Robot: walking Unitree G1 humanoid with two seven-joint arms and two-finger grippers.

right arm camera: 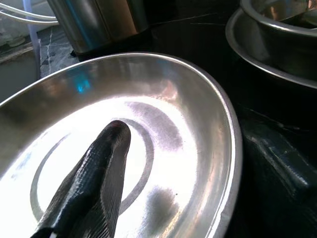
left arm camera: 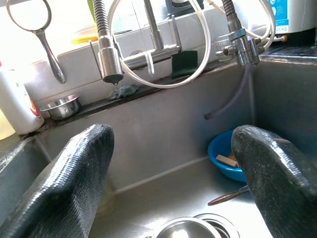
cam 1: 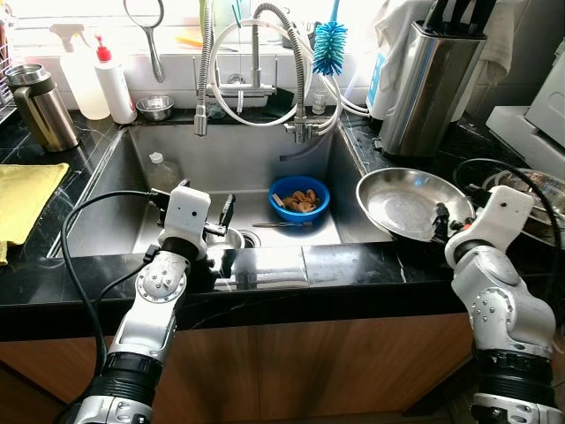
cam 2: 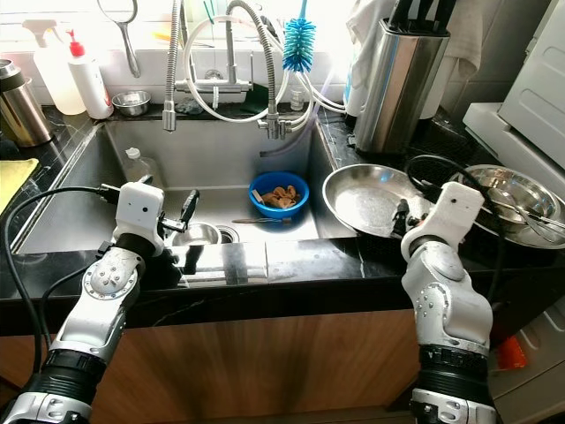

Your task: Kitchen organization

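Observation:
My left gripper (cam 1: 196,205) hangs open over the front of the steel sink (cam 1: 132,168), its fingers (left arm camera: 74,168) wide apart with nothing between them. Just below it a small steel cup (cam 2: 196,234) stands beside the drain. A blue bowl (cam 1: 299,196) holding food scraps sits on the sink floor farther back, with a spoon (cam 1: 282,225) lying in front of it. On the counter to the right lies a round steel plate (cam 1: 410,201). My right gripper (right arm camera: 116,134) rests over the plate's near part, its fingers pressed together and shut.
A clear plastic bottle (cam 1: 161,170) leans in the sink's left corner. Faucet hoses (cam 1: 256,53) and a blue brush (cam 1: 329,46) hang over the back. A steel knife block (cam 1: 428,79) stands behind the plate, stacked steel bowls (cam 2: 516,190) to its right. A yellow cloth (cam 1: 26,190) lies far left.

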